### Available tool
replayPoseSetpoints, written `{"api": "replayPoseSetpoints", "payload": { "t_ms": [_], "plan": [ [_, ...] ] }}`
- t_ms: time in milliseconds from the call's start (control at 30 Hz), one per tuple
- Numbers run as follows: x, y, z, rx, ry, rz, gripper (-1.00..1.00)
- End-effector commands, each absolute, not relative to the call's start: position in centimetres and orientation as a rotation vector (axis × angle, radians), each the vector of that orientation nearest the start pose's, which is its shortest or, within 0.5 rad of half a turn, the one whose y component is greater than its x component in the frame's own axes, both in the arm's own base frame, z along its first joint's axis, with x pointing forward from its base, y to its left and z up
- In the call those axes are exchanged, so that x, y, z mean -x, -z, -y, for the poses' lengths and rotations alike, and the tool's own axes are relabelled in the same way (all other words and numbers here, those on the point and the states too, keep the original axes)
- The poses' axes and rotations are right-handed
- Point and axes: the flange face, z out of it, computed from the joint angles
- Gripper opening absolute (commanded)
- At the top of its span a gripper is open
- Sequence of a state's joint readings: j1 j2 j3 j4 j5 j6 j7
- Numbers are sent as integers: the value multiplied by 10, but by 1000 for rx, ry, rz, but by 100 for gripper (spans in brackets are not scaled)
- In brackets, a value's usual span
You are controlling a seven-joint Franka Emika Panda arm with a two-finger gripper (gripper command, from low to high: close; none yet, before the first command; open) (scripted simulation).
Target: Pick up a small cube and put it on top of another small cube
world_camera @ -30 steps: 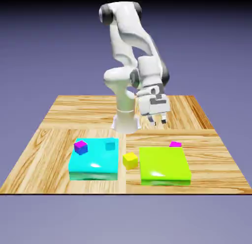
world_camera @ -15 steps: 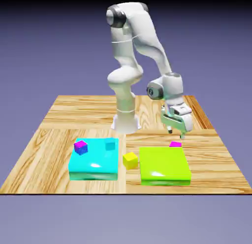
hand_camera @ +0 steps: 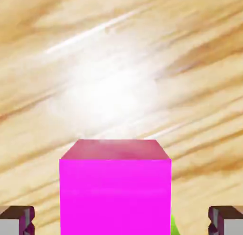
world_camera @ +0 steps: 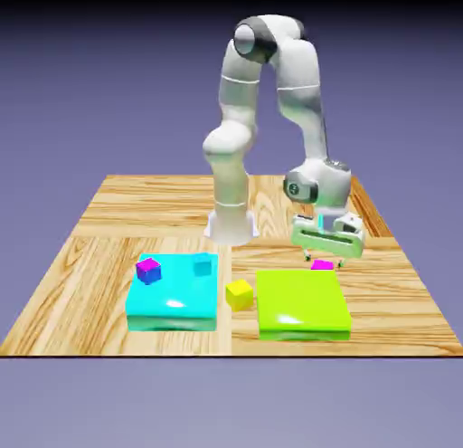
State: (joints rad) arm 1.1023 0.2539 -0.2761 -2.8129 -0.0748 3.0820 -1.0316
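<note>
Gripper [world_camera: 323, 254] down low at the far edge of the lime-green slab [world_camera: 303, 303], fingers spread wide, nothing clamped. In the hand view, gripper [hand_camera: 121, 222] straddling the magenta cube [hand_camera: 115, 189]: one grey fingertip [hand_camera: 16, 220] at the bottom left corner, the other at the bottom right, both well clear of the cube's sides, bare wood showing in the gaps. Cube filling the lower middle of that view, top face and one flat side both plain pink. A sliver of green peeking out at the cube's lower right corner. Bright glare on the wood grain beyond the cube.

From the exterior view, magenta cube [world_camera: 322, 265] sitting on the table [world_camera: 99, 256], right at the slab's far edge, directly under the hand. Touching the slab or just beside it? Cannot tell. Wrist bent over above it, white arm [world_camera: 307, 111] arching up and back to the base [world_camera: 231, 224].

Yellow cube [world_camera: 239, 295] on the wood in the gap between the lime-green slab and the cyan slab [world_camera: 172, 300], well apart from the gripper. On the cyan slab, a teal cube [world_camera: 203, 267] near the far corner and a cube with magenta top and blue sides [world_camera: 148, 271] toward the exterior view's left.
</note>
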Motion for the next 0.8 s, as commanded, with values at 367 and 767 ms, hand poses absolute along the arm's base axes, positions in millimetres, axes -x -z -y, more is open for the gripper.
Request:
{"api": "replayPoseSetpoints", "payload": {
  "t_ms": [367,767],
  "plan": [
    [-244,-197,-263,-1733,-21,-2531,-100],
    [-343,-247,-112,-2499,3,-1765,-100]
  ]
}}
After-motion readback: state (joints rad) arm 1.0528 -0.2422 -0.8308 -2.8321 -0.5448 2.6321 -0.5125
